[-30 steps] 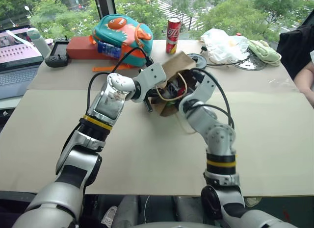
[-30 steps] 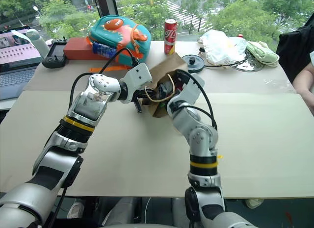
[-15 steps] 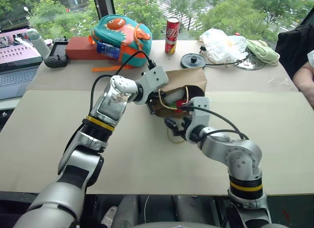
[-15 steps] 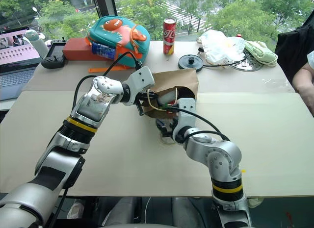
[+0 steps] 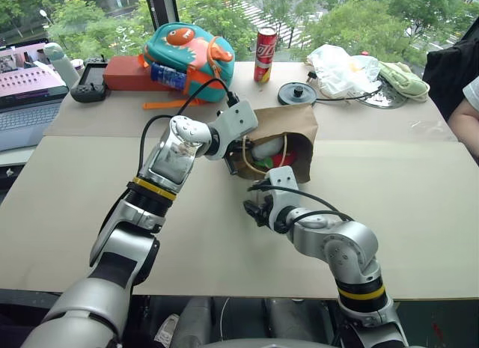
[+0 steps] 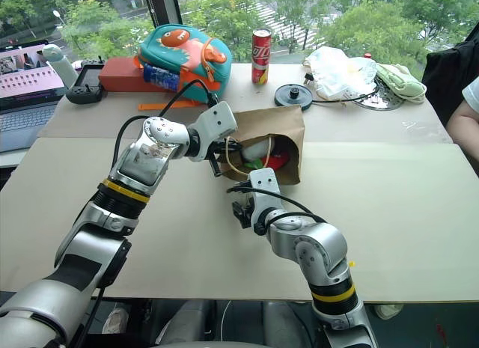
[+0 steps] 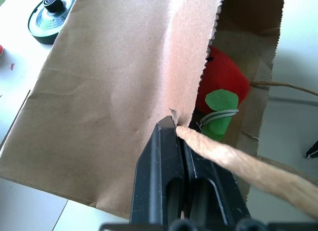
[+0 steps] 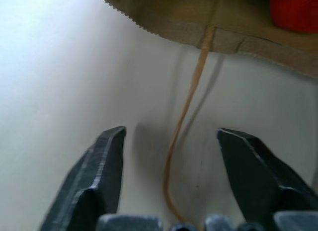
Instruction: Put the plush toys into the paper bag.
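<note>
At the far left of the table (image 5: 67, 206) sit a laptop (image 5: 26, 93) and a black controller (image 5: 88, 84), with a teal-and-orange fish backpack (image 5: 187, 52) beside them. The left gripper (image 7: 171, 129) is clamped closed on the upper rim of the paper bag (image 5: 288, 127) where a twisted handle joins, holding the mouth of the bag open toward the robot. The bag lies on its side at the table's centre. Inside it, the red chili (image 7: 223, 77) with its green stem is visible, and the pale grey toy (image 5: 266, 148) lies near the mouth. The right gripper (image 8: 171, 164) hovers low over the table just in front of the bag, fingers apart and holding nothing, with the lower loop handle (image 8: 191, 97) lying between them. Behind the bag stand a red can (image 5: 264, 54), a white plastic bag (image 5: 340, 67) and a pale green cloth (image 5: 404, 78).
</note>
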Available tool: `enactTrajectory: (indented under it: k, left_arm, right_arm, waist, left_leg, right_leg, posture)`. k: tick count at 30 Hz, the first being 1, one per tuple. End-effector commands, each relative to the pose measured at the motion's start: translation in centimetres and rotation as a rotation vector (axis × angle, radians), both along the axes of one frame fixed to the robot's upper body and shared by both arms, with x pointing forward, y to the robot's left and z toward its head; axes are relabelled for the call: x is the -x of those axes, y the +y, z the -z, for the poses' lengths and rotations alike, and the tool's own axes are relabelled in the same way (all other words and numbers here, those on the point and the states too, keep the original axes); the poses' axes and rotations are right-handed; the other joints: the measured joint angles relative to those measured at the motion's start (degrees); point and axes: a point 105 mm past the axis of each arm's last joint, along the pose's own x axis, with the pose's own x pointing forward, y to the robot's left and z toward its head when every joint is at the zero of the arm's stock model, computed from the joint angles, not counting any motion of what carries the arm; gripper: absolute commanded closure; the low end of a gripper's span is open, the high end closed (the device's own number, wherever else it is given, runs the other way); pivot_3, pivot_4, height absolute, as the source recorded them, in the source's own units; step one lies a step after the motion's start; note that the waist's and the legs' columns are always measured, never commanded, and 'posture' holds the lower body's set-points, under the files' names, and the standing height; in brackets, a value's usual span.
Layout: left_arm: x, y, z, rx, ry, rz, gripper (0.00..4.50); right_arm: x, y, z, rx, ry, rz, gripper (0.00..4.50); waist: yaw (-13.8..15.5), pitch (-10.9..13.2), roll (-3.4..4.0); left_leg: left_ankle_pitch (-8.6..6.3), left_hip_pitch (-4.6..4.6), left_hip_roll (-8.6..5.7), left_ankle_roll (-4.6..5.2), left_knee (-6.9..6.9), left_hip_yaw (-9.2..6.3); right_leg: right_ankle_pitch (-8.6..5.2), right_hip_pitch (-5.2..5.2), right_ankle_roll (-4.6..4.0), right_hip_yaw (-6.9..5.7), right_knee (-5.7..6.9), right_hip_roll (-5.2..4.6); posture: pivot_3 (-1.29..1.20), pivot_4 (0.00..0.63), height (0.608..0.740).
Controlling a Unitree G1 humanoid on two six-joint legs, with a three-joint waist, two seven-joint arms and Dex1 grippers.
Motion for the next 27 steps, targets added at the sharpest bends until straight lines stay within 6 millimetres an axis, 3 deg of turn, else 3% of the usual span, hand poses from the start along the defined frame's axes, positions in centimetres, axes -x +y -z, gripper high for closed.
enactTrajectory:
  k: [1, 6, 14, 20, 27]
  left_arm:
    - [0.0, -0.3, -1.5, 0.019, -0.046, 0.01, 4.5]
    - [-0.1, -0.3, -1.5, 0.023, -0.048, 0.005, 4.5]
    - [-0.1, -0.3, -1.4, 0.031, -0.043, -0.002, 4.5]
    - [0.0, -0.4, -1.4, 0.053, -0.014, -0.005, 4.5]
    - [1.8, -1.1, -4.2, 0.235, 0.213, 0.042, 4.5]
  right_arm:
    - [0.5, 0.5, 0.2, -0.01, 0.008, -0.033, 2.81]
    - [0.5, 0.4, 0.4, -0.011, 0.011, -0.034, 4.4]
    - [0.4, 0.3, -0.1, -0.016, -0.007, -0.029, 4.4]
    - [0.2, -1.5, -4.4, -0.028, -0.153, -0.066, 4.4]
    - [2.6, -5.4, -13.6, 0.088, -0.415, -0.294, 4.4]
  waist:
    - [-0.04, 0.0, 0.0]
    - [-0.24, 0.0, 0.0]
    - [-0.24, 0.0, 0.0]
    - [-0.03, 0.0, 0.0]
    - [0.6, 0.03, -0.01]
  left_leg:
    - [0.0, 0.0, 0.0, 0.0, 0.0, 0.0]
    - [0.0, 0.02, 0.01, 0.0, -0.01, 0.0]
    - [0.0, 0.02, 0.01, 0.0, -0.01, -0.01]
    - [0.0, -0.01, -0.01, 0.0, 0.01, -0.01]
    - [0.0, -0.05, -0.03, 0.0, 0.02, -0.03]
  right_leg:
    - [0.0, 0.0, 0.0, 0.01, 0.0, 0.0]
    - [0.0, 0.0, 0.0, 0.0, 0.01, 0.01]
    - [0.0, 0.0, 0.0, 0.0, 0.01, 0.01]
    - [0.0, 0.0, 0.0, 0.0, 0.01, 0.0]
    - [0.0, 0.02, 0.0, -0.04, -0.06, -0.03]
  posture:
    - [0.0, 0.15, 0.739]
    - [0.0, 0.15, 0.739]
    - [0.0, 0.15, 0.739]
    - [0.0, 0.15, 0.739]
    - [0.0, 0.15, 0.739]
